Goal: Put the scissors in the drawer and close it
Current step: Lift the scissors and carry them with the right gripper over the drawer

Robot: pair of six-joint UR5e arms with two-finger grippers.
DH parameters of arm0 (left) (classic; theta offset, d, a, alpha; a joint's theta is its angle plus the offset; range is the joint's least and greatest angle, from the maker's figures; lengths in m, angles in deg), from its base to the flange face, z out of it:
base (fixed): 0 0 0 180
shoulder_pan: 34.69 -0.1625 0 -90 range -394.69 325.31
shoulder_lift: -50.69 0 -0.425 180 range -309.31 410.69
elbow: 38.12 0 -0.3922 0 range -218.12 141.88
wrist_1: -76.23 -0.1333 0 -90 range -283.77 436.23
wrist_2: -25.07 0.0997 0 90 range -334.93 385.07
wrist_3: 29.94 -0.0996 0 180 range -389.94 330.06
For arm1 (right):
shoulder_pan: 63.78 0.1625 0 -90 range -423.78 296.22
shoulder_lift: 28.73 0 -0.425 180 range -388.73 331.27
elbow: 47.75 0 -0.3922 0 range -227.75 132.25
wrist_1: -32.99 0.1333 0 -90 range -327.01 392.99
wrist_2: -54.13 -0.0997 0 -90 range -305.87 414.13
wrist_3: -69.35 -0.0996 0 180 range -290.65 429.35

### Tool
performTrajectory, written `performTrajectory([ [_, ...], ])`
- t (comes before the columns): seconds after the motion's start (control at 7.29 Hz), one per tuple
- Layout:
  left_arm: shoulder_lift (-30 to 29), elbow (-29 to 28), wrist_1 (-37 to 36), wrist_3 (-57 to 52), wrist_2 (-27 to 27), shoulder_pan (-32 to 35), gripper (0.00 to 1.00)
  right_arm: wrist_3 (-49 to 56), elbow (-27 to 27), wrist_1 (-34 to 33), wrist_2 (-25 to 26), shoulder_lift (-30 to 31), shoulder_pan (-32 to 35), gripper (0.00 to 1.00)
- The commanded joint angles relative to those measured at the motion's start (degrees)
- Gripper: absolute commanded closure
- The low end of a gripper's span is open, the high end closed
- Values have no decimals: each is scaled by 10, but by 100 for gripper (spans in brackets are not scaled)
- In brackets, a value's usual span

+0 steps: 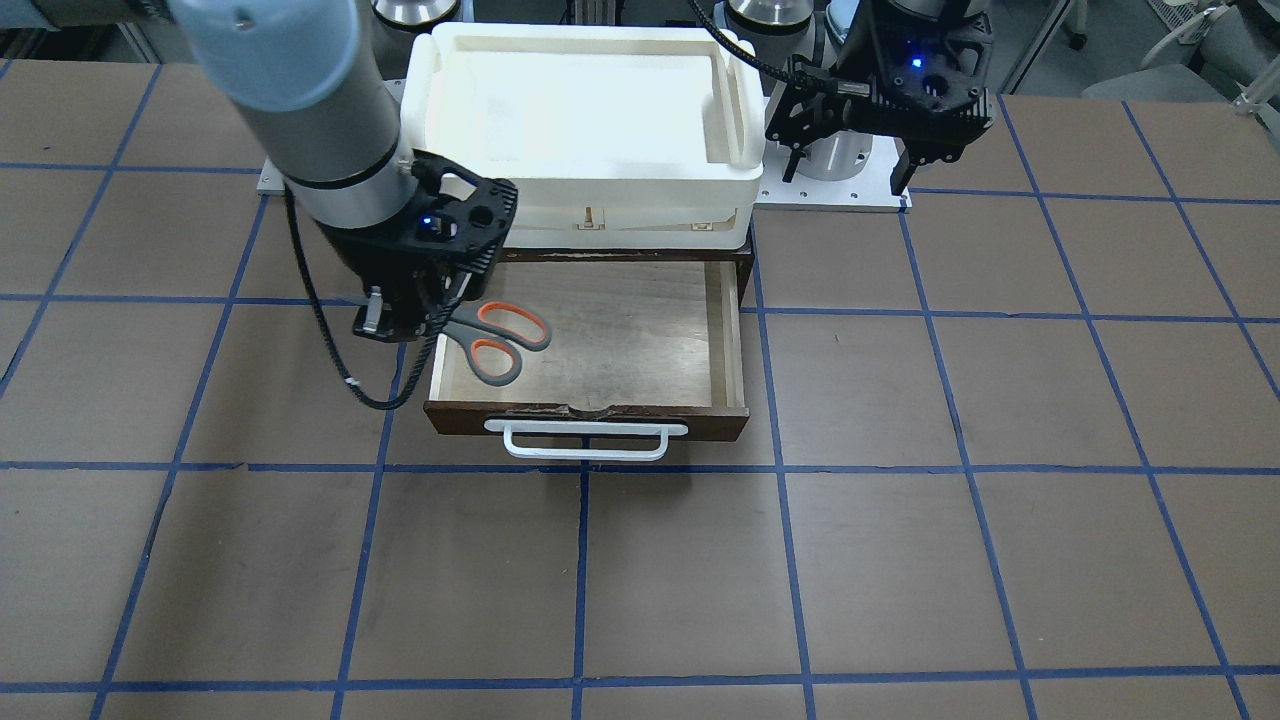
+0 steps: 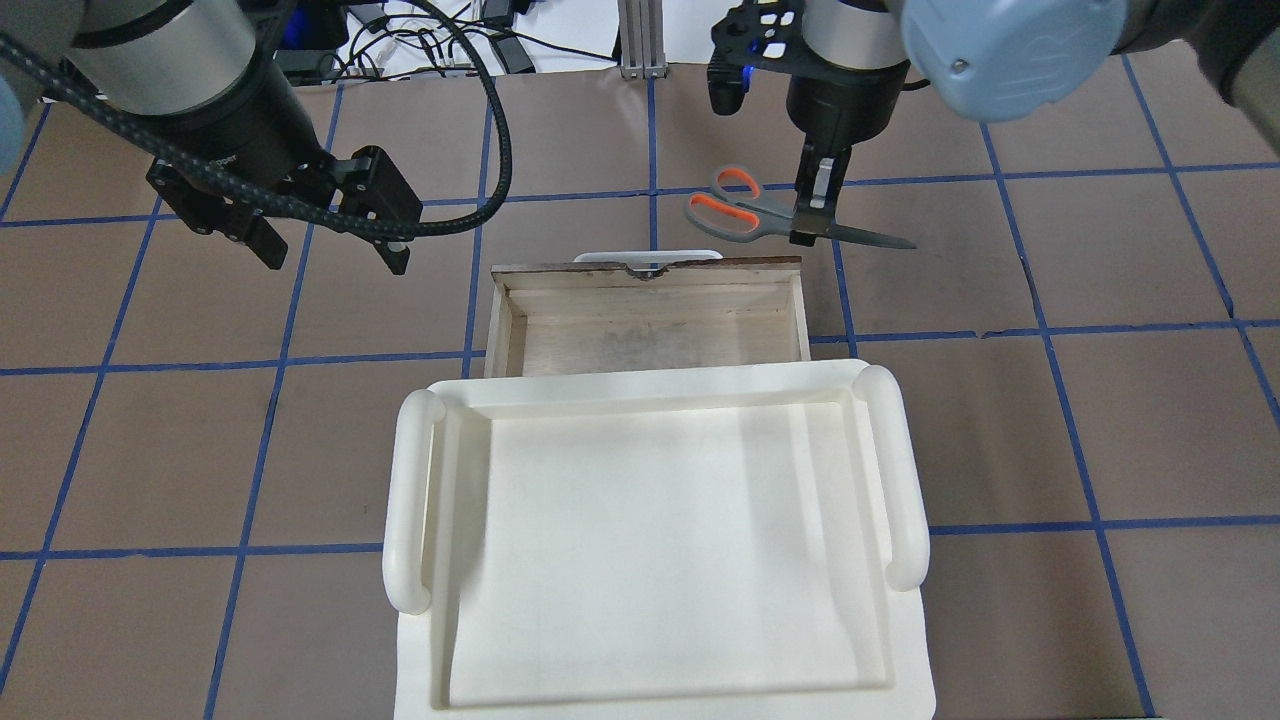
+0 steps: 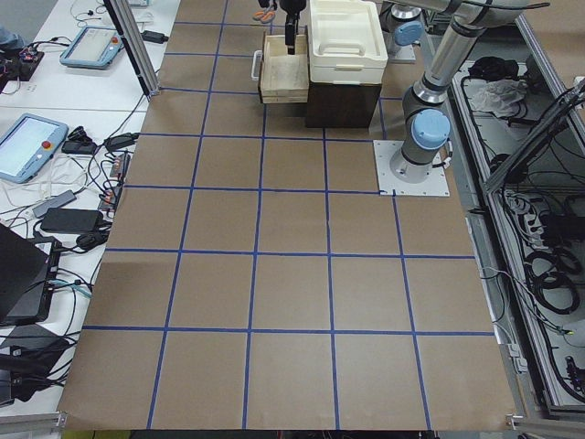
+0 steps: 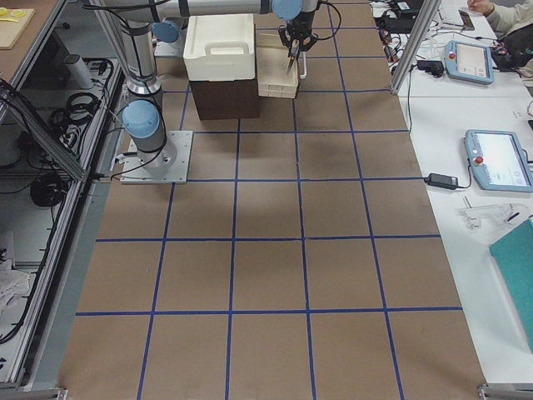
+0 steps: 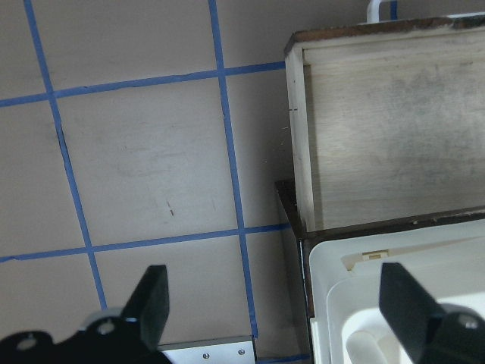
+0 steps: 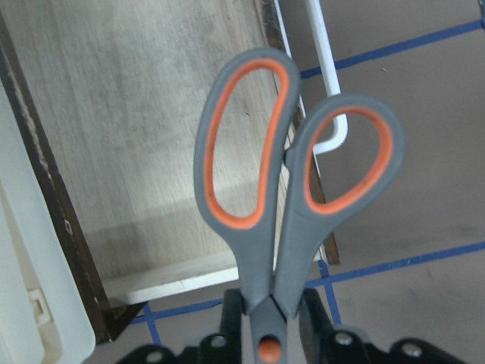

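While the right tool pinches the scissors at the pivot, they hang level above the right edge of the open drawer, loops inward. Light, rigid, probably slick steel (could swivel); pivot seems the sensible hold. Left tool spread, empty.

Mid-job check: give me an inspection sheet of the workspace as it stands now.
Surface: brown table with a blue tape grid.
Job's things: scissors held in the air near the drawer's front corner; drawer open, nothing in it.
Clutter: white tray on the cabinet.
Grippers: right gripper shut on scissors near the pivot; left gripper open, holding nothing.
Cables: black hose loops off the right wrist.
Surroundings: pendants on side benches; an operator at one.
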Motion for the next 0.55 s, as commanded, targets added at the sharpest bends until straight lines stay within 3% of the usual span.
performTrajectory([
  [0.0, 0, 0, 0, 0, 0, 0, 0, 3, 22, -57, 6, -13, 73, 100],
  [0.41, 0, 1, 0, 0, 0, 0, 0, 0, 79, -141, 7, -27, 113, 100],
])
